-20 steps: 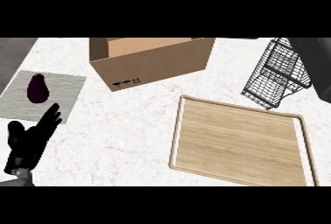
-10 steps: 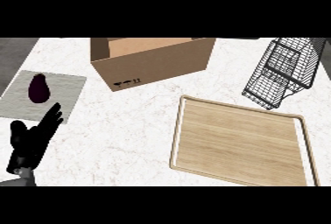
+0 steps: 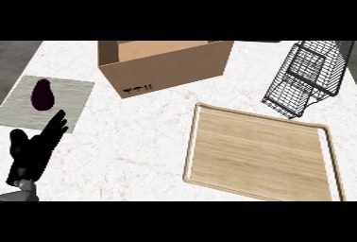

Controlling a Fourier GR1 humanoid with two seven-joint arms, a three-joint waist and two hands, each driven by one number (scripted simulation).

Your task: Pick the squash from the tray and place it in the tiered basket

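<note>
The wooden tray (image 3: 261,151) lies at the lower right of the head view, and its surface is bare. No squash shows anywhere. The black wire tiered basket (image 3: 307,75) stands at the upper right, just beyond the tray's far corner. My left hand (image 3: 31,153) rests open at the lower left, fingers straight and pointing up toward a grey mat. It holds nothing. My right hand does not show.
An open cardboard box (image 3: 167,68) stands at the back centre. A grey mat (image 3: 70,101) at the left carries a dark purple eggplant (image 3: 42,94), just beyond my left fingertips. White marble counter lies between the mat and the tray.
The box and basket have slid very slightly to the right in the view. My left hand has stayed where it was, open.
</note>
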